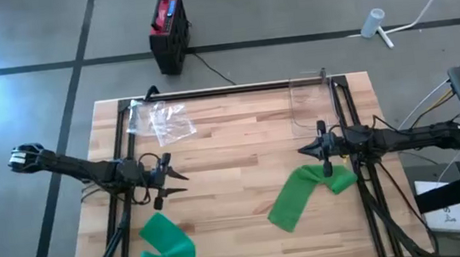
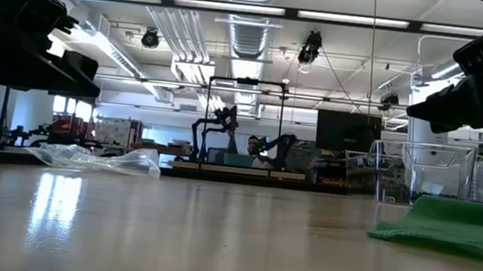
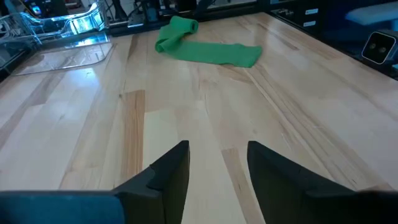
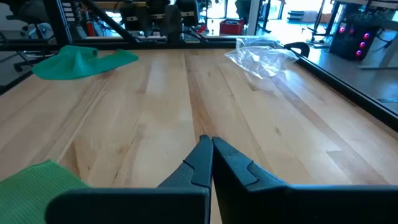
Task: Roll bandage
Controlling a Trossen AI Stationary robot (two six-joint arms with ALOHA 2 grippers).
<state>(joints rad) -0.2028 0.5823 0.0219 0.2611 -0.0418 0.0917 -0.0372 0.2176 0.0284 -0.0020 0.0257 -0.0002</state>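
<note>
Two green bandages lie unrolled on the wooden table. One bandage (image 1: pixel 304 193) lies flat at the near right, its bunched end (image 1: pixel 335 177) just below my right arm; it also shows in the low view (image 2: pixel 459 229) and the left wrist view (image 3: pixel 208 48). The other bandage (image 1: pixel 164 251) lies crumpled at the near left (image 4: pixel 81 62). My left gripper (image 1: pixel 179 171) hovers open over bare wood at the left (image 3: pixel 217 168). My right gripper (image 1: pixel 302 149) hovers shut above the table at the right (image 4: pixel 211 152), just beyond the first bandage. Neither touches anything.
A crumpled clear plastic bag (image 1: pixel 165 121) lies at the far left of the table (image 4: pixel 261 55). A clear plastic container (image 1: pixel 311 103) stands at the far right (image 2: pixel 419 174). Bare wood (image 1: pixel 233 158) spans the middle between the grippers. Black frame rails (image 1: pixel 209 92) border the table.
</note>
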